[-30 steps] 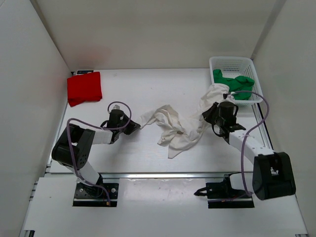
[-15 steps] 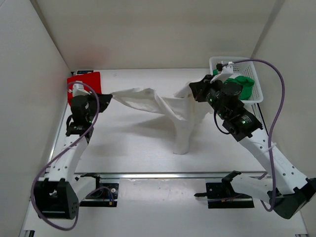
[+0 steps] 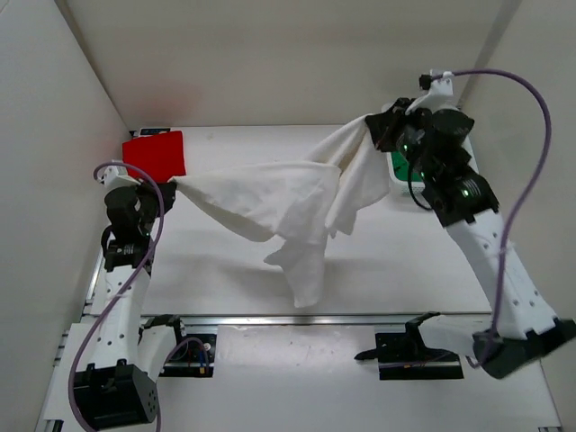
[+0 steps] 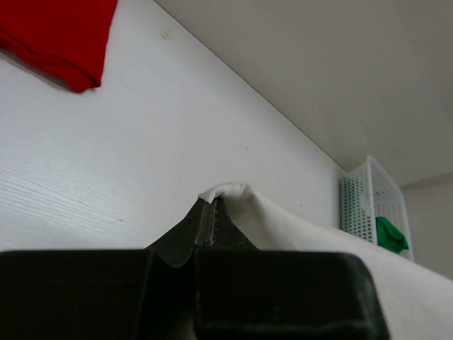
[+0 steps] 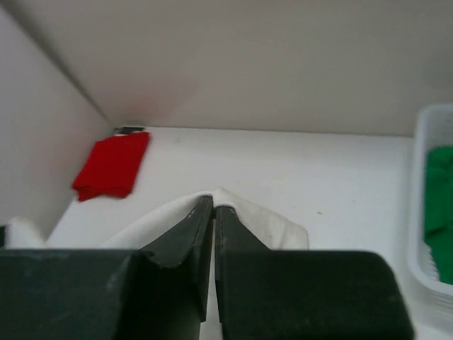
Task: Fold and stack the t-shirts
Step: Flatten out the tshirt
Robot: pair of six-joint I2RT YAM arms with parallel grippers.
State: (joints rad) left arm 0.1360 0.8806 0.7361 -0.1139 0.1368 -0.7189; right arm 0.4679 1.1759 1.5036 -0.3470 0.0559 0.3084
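Raised higher since the earlier frame: white t-shirt (image 3: 270,202), hanging stretched between both arms above the table (image 3: 225,270). Left gripper (image 3: 172,186) and right gripper (image 3: 372,127) each clamped on its edge.

text: none legible | labels: none | brands: none | numbers: none | signs: none in any view
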